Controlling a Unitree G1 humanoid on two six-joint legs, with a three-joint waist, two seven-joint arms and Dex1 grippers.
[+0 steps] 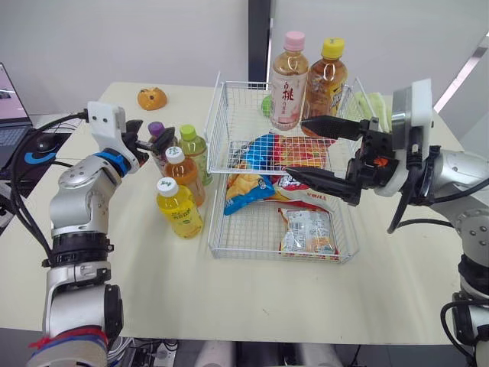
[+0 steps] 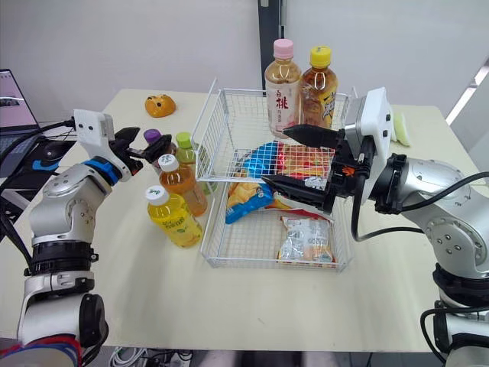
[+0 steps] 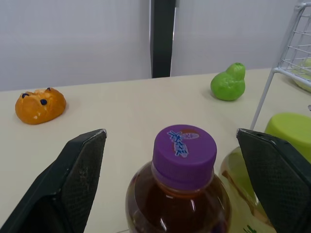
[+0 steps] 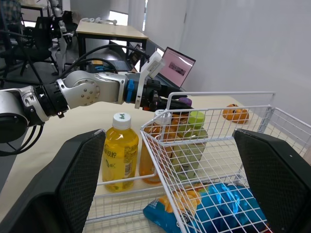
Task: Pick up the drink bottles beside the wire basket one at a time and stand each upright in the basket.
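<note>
Four drink bottles stand upright on the counter (image 1: 252, 298) at the wire basket's (image 1: 215, 226) nine o'clock: purple-capped bottle (image 3: 184, 148), green-capped bottle (image 1: 193, 150), white-capped orange bottle (image 1: 182, 173) and yellow bottle (image 1: 179, 208). The left claw (image 3: 171, 133) is open, with one finger on each side of the purple cap, not touching it. The right claw (image 1: 296, 147) gapes wide and empty above snack packets (image 1: 307, 230) in the basket. A pink-capped bottle (image 1: 289, 80) and a yellow-capped bottle (image 1: 326, 76) stand at the basket's twelve o'clock end. An orange bun toy (image 1: 152, 98) lies at eleven o'clock.
</note>
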